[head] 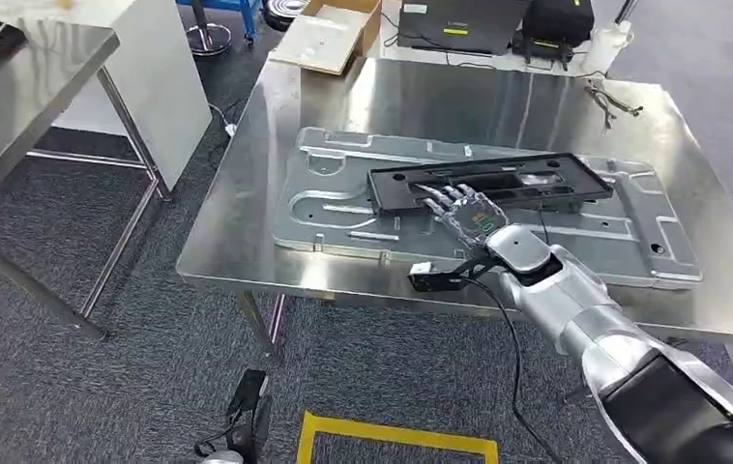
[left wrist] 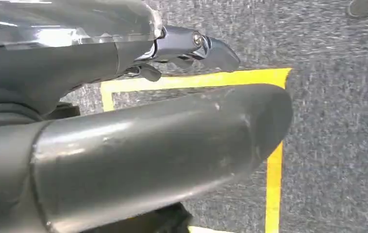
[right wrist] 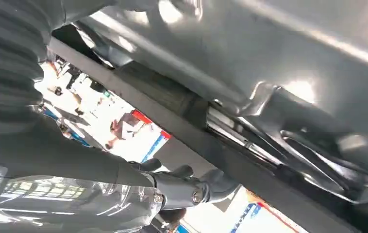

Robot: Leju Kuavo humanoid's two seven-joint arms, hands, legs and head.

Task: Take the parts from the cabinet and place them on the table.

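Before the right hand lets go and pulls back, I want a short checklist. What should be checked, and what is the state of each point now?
1. Black frame is over the table, not past its edge: ok.
2. Black frame lies on the grey metal sheet, flat as far as the head view shows: ok.
3. Right hand has released the frame: cannot tell; its fingers lie on the frame's near edge.
4. Cable hanging from the right wrist is free of the table edge: cannot tell.
5. Left hand is away from the table; it hangs above the carpet and yellow floor line: ok.
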